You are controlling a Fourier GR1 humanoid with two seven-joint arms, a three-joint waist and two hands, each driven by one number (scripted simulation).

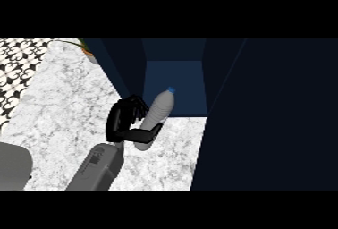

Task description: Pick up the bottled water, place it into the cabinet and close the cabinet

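The bottle (158, 117) is gripped by the hand (127, 120) just short of the cabinet (175, 85); next, it must be carried forward inside.

One water bottle (160, 112), one hand (125, 120), one open dark cabinet (175, 85), one marble counter (66, 107).

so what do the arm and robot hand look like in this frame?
One arm shows: a grey, boxy forearm with a small dark marking near the wrist, ending in a glossy black robot hand with slim jointed fingers. No cables or sleeve visible.
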